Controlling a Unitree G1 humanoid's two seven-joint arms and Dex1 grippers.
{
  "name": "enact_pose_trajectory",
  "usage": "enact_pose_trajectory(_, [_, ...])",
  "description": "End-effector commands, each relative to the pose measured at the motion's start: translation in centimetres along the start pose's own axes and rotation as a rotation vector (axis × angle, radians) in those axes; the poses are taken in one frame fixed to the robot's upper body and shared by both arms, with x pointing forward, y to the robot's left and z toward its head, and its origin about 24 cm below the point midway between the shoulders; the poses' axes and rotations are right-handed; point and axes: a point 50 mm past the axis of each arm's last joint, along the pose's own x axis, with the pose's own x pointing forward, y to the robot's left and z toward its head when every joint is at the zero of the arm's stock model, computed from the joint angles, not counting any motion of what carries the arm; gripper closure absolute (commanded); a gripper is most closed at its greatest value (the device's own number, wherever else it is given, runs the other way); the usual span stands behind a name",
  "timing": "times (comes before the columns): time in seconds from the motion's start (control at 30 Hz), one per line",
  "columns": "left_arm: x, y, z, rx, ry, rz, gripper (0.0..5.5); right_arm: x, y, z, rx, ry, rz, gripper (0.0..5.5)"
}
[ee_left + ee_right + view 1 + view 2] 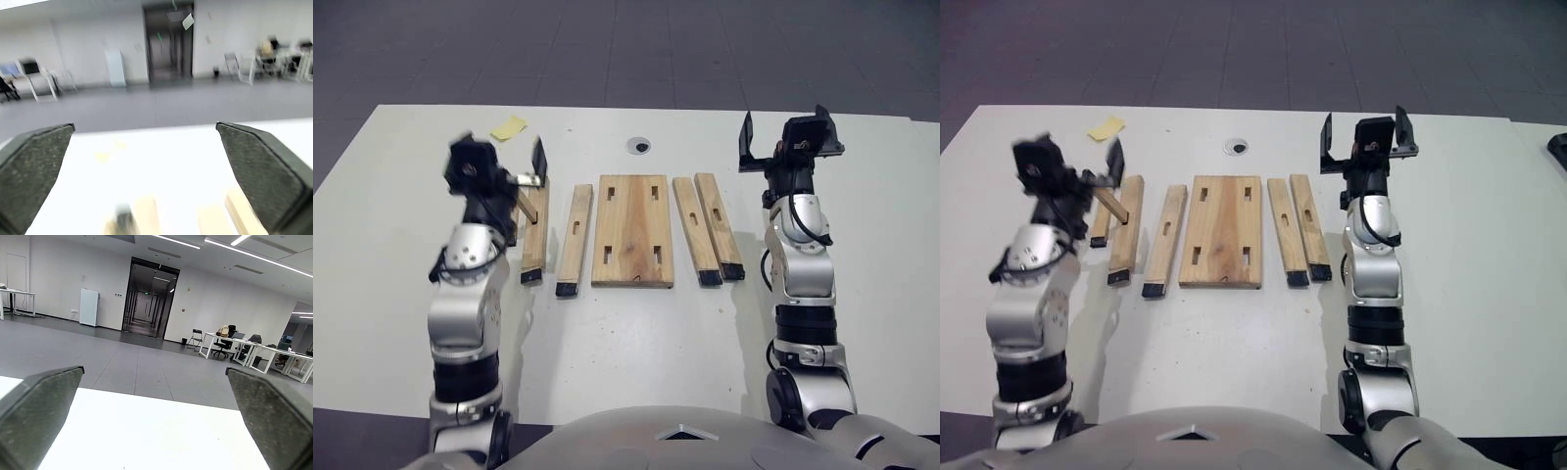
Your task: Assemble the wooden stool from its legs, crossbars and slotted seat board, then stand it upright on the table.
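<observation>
Left gripper (145,134) is raised over the white table (862,294), its fingers (34,166) spread wide with nothing between them. One finger hangs just above the far end of the outer left slat (536,233). A short darker stick (522,206) stands up out of the slat's slot, near that finger. The inner left slat (574,240) is one step further inboard of the left fingers, flat on the table, with a black cap on its near end. Right gripper (154,374) is held up off the table, its fingers (274,411) also wide apart and holding nothing, tips aimed out past the far table edge. Inboard of the right fingers, and nearer the robot than their tips, lie the outer right slat (718,223) and the inner right slat (690,230). They sit side by side, close together, black caps toward the robot. The seat board (631,230) lies flat between the two sets of fingers, apart from both, four slots showing, with a slat just beside each long edge. Apart from the short stick joined to the outer left slat, every piece lies separate, nothing joined. A yellow paper scrap (509,127) sits beyond the left fingers toward the far edge. A round cable hole (639,146) lies between the two grippers, just past the board's far end.
</observation>
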Motion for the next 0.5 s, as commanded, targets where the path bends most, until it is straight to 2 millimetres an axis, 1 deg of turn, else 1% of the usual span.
enact_pose_trajectory(0.03, [-2.6, 0.3, -2.7, 0.107, 0.125, -0.03, 0.12, -0.7, -0.1, -0.3, 0.006, 0.02, -0.02, 0.1])
enact_pose_trajectory(0.13, [-3.7, 1.0, -4.4, 0.136, 0.205, -0.043, 0.12, -1.3, -0.1, -0.7, 0.008, 0.037, -0.026, 0.1])
enact_pose_trajectory(0.27, [-4.7, 0.9, -6.6, 0.133, 0.294, -0.071, 0.12, -1.7, 0.2, -0.8, 0.013, 0.046, -0.022, 0.1])
enact_pose_trajectory(0.37, [-5.5, 0.6, -7.4, 0.122, 0.32, -0.082, 0.12, -1.6, 0.3, -0.7, 0.014, 0.049, -0.009, 0.1])
enact_pose_trajectory(0.47, [-6.1, 0.8, -8.5, 0.124, 0.356, -0.046, 0.12, -1.6, 0.2, -0.7, 0.011, 0.05, -0.004, 0.1])
enact_pose_trajectory(0.5, [-6.3, 0.9, -8.7, 0.128, 0.363, -0.033, 0.26, -1.6, 0.1, -0.7, 0.01, 0.051, -0.003, 0.1])
